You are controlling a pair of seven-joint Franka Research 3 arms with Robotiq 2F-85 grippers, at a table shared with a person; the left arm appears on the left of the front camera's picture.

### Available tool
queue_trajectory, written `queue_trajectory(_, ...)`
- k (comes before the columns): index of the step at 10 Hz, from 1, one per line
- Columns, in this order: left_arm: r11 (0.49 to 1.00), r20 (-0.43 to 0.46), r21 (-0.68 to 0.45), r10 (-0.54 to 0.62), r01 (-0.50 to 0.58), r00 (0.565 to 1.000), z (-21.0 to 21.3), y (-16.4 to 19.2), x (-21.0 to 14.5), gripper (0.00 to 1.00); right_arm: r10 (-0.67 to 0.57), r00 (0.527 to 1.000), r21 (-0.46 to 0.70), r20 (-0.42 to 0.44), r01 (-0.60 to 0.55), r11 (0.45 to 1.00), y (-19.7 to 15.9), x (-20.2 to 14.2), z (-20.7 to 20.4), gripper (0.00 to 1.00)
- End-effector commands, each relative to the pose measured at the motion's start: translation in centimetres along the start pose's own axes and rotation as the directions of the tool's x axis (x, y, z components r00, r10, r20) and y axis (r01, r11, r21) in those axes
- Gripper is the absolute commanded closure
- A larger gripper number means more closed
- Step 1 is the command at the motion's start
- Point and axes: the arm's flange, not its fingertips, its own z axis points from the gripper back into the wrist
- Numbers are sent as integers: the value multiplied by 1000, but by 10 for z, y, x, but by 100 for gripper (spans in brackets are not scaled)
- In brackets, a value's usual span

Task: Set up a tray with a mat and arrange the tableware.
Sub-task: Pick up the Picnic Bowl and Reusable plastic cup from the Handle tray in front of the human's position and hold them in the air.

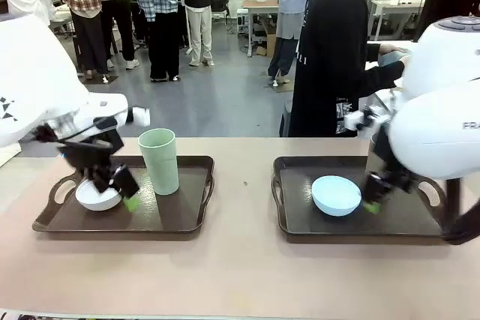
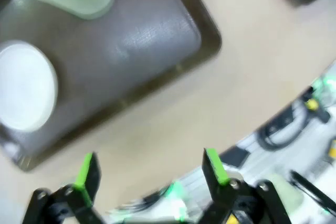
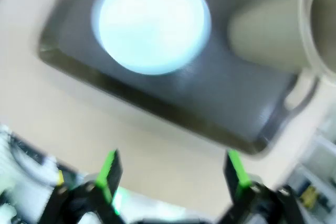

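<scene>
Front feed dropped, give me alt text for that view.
The left tray holds a white bowl and pale green cup; the right tray holds a light blue bowl. The left gripper and right gripper hang open, one by each bowl.

Front camera looks across table point(image 1: 240, 275); wrist cameras peer down closely.

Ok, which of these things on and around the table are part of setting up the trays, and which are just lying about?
Part of the job: left tray, white bowl, pale green cup; right tray, light blue bowl, tan cup.
Just lying about: small dark speck on the table, cables past its edge.
</scene>
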Motion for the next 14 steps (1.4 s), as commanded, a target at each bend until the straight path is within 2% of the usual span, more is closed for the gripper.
queue_trajectory(1, 994, 125, 87, -69, 59, 990, 15, -1, 14, 0, 54, 989, 38, 139, -60, 997, 27, 20, 6, 0)
queue_trajectory(3, 994, 125, 87, -69, 59, 990, 15, -1, 14, 0, 54, 989, 38, 139, -60, 997, 27, 20, 6, 0)
queue_trajectory(4, 1000, 33, 20, -16, 16, 999, 5, -2, 6, 0, 17, 999, 0, 35, -17, 1000, 4, 4, 6, 0)
queue_trajectory(5, 996, 132, -91, -6, 18, 991, 33, 2, -10, 0, 29, 991, 354, 128, -73, 932, -4, -12, 27, 0)
queue_trajectory(6, 936, 267, -352, 109, -9, 957, 83, 34, -70, 0, -218, 954, 700, 206, 12, 714, -56, -69, 57, 0)
queue_trajectory(7, 883, 300, -470, 151, 9, 942, 100, 51, -100, 0, -281, 931, 753, 234, 10, 658, -75, -93, 64, 0)
queue_trajectory(8, 879, 388, -476, 177, 32, 905, 123, 60, -150, 0, -412, 870, 800, 272, 34, 600, -106, -139, 73, 0)
queue_trajectory(9, 893, 333, -440, 259, -94, 907, 120, 67, -168, 0, -495, 823, 771, 278, 116, 626, -118, -160, 76, 0)
queue_trajectory(10, 917, 323, -396, 99, 39, 941, 128, 52, -64, 0, -121, 956, 533, 269, -43, 845, -83, -66, 80, 0)
queue_trajectory(11, 917, 323, -396, 99, 39, 941, 128, 52, -64, 0, -121, 956, 533, 269, -43, 845, -83, -66, 80, 0)
queue_trajectory(12, 893, 371, -450, 167, 19, 914, 164, 71, -125, 0, -253, 918, 647, 307, -6, 762, -121, -126, 105, 0)
queue_trajectory(13, 771, 382, -633, 240, 64, 892, 157, 78, -79, 0, -304, 906, 875, 295, -129, 467, -128, -97, 101, 0)
queue_trajectory(14, 659, 339, -750, 300, 63, 892, 144, 80, -54, 0, -398, 884, 954, 245, -147, 261, -140, -85, 90, 0)
